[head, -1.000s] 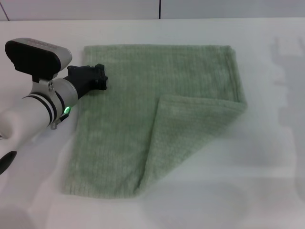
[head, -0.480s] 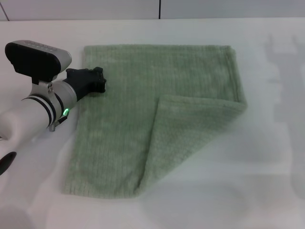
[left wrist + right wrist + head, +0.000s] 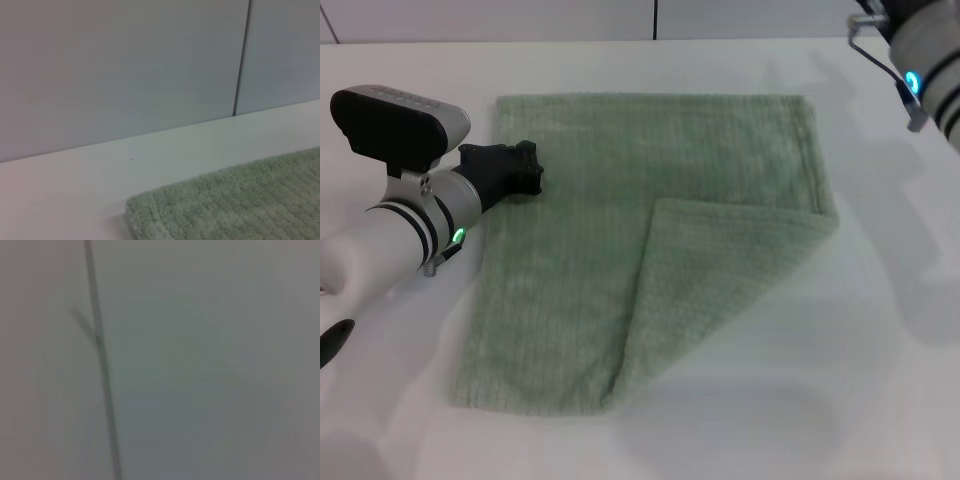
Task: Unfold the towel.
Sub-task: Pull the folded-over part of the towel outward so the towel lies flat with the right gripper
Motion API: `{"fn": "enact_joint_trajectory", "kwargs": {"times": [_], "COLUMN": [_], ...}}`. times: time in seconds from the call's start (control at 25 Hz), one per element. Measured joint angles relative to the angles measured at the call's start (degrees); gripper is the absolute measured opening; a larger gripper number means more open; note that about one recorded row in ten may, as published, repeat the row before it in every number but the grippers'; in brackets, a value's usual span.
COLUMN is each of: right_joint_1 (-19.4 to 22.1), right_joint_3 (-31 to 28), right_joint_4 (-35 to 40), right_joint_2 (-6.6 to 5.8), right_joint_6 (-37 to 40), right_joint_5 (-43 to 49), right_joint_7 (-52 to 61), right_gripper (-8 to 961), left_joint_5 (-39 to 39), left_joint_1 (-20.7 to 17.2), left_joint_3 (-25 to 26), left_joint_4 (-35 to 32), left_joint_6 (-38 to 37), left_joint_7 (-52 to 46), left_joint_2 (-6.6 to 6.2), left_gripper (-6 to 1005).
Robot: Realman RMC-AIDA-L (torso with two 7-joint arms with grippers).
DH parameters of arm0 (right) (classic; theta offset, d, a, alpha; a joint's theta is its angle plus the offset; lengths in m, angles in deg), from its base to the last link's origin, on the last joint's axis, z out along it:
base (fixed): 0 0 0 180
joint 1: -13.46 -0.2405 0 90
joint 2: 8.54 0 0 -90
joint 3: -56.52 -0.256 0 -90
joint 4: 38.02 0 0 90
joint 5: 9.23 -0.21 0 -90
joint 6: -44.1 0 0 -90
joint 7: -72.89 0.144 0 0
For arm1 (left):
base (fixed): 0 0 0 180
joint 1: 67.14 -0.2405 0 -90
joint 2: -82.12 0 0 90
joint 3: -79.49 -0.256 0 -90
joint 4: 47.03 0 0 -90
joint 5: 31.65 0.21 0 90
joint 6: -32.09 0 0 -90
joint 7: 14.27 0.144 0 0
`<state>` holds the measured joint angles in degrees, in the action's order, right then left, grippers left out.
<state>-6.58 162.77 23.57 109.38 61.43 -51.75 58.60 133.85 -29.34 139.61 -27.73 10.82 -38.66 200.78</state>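
Left tool (image 3: 525,167) rests on the towel (image 3: 650,250) near its far-left corner — opening cannot be told. Right arm (image 3: 925,60) newly appears far right.

The plain white surface (image 3: 880,380) carries a pale sage-green ribbed terry towel (image 3: 580,260) lying flat, one corner folded over

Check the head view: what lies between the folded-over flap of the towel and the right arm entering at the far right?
Only bare white table. Nothing sits between the towel's folded flap and the right arm; the head view shows it.
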Motion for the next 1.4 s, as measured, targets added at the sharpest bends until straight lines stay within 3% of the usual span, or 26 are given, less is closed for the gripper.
{"fn": "enact_joint_trajectory", "kwargs": {"times": [0.28, 0.56, 0.64, 0.84, 1.0, 1.4], "right_joint_1": [-3.2, -11.3, -13.2, -18.0, -21.9, -30.6], "right_joint_3": [-10.3, -18.2, -19.4, -21.1, -22.6, -25.0], "right_joint_4": [15.7, 21.2, 21.2, 18.7, 12.4, -6.8], "right_joint_2": [0.22, 0.35, 0.57, 0.86, 0.85, 0.81], "right_joint_6": [-37.6, -68.6, -74.4, -84.4, -89.2, -89.5], "right_joint_5": [2.9, 2.5, 2.5, 2.4, 2.4, 2.5], "right_joint_7": [-2.4, -8.9, -10.6, -14.3, -17.6, -26.0], "right_gripper": [649, 648, 648, 647, 646, 645], "left_joint_5": [0.0, 0.0, 0.0, 0.0, 0.0, 0.0], "left_joint_1": [-0.1, -0.1, -0.1, -0.1, -0.1, 0.1], "left_joint_3": [0.0, -0.5, -0.6, -0.7, -0.7, -0.7], "left_joint_4": [0.1, 0.3, 0.4, 0.6, 0.6, 0.7], "left_joint_6": [-0.2, -0.3, -0.3, -0.3, -0.3, -0.3], "left_joint_7": [-0.1, -0.2, -0.2, -0.3, -0.3, -0.3], "left_joint_2": [0.0, 0.07, 0.05, 0.01, 0.0, 0.0], "left_gripper": [-2, -2, -2, -2, -2, -2]}}
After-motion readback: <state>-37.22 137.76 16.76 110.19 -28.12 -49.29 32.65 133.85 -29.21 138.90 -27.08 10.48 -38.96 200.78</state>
